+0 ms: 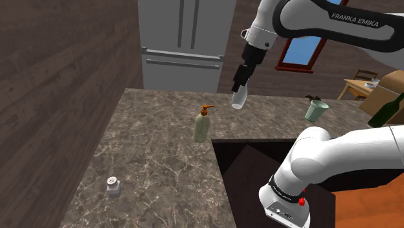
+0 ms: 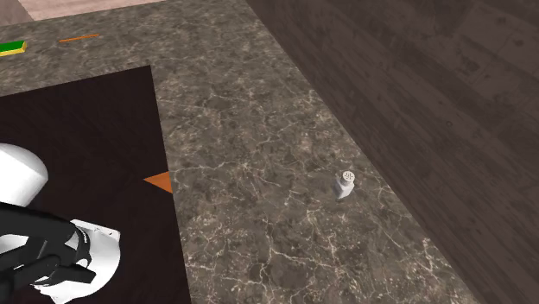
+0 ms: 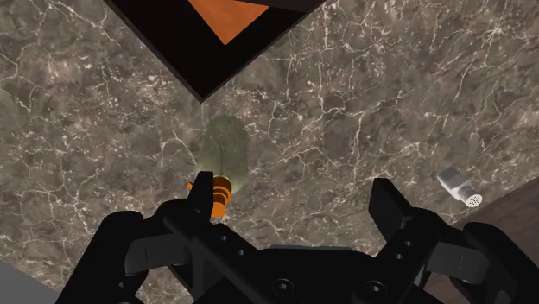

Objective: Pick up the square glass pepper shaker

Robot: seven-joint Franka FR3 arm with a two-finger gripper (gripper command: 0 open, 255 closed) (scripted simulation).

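On the worktop, the pepper shaker is set at the shoulder view's lower left, well apart from the dispenser bottle standing farther back. A cup is placed toward the right, and a refrigerator is seen behind the worktop.

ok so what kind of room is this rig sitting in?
Most likely a home kitchen. A stone-patterned countertop runs along a wood-panelled wall, a tall grey fridge stands behind it, and a pump soap bottle and a small shaker sit on the counter.
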